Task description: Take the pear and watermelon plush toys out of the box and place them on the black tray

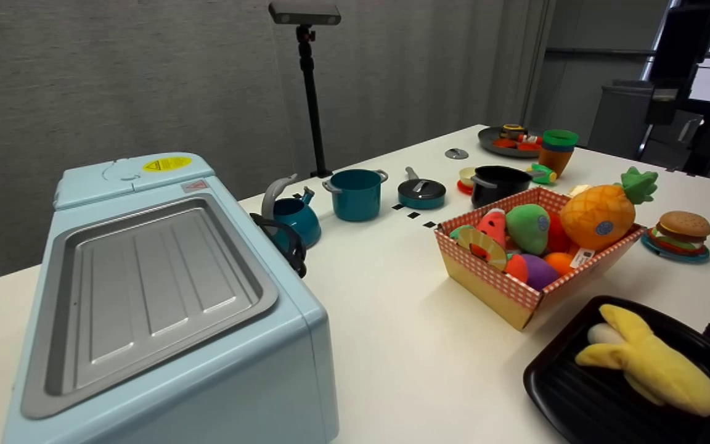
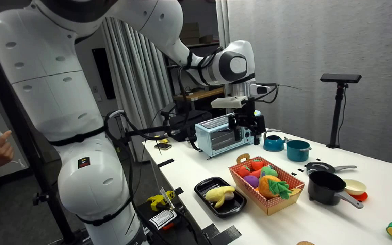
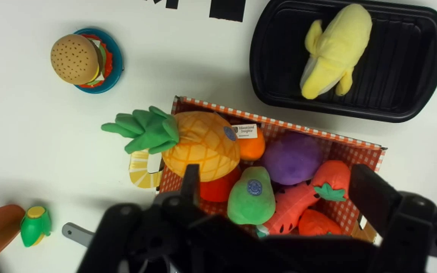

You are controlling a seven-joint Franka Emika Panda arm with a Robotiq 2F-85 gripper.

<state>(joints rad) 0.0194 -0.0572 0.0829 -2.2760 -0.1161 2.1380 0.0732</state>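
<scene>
In an exterior view, a red-checked cardboard box (image 1: 478, 280) holds the green plush pear (image 1: 528, 227), red, seeded plush watermelon (image 1: 493, 224) and a stuffed orange pineapple (image 1: 592, 213); just beside it, a ribbed black tray (image 1: 586, 394) bears a peeled yellow plush banana (image 1: 663, 367).

In an exterior view, the black two-fingered gripper (image 2: 247, 136) partly hides a pale-blue, glass-doored toaster oven (image 2: 223, 139).

In the wrist view, its fingers (image 3: 374, 197) stand apart above the box; a round purple plush (image 3: 292, 157) lies just beside the pear.
</scene>
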